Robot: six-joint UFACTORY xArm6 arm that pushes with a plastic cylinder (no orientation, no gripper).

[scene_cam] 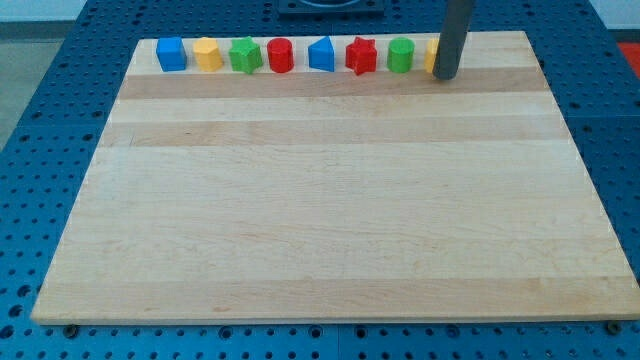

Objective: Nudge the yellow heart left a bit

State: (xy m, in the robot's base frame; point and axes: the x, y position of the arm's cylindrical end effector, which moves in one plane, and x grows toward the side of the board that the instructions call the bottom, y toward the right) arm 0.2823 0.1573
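A row of blocks runs along the view's top edge of the wooden board (pixel 330 200). The yellow heart (pixel 432 57) is the rightmost one; only its left sliver shows, the rest is hidden behind my rod. My tip (pixel 446 76) rests on the board right against the heart's right side, in front of it. To the heart's left stand a green cylinder (pixel 401 55), a red star (pixel 361 56), a blue block (pixel 321 54), a red cylinder (pixel 280 55), a green star-like block (pixel 245 55), a yellow block (pixel 207 54) and a blue cube (pixel 171 54).
The board lies on a blue perforated table (pixel 40 150). The board's right edge is some way to the right of my tip. A dark base shows at the view's top centre (pixel 330 8).
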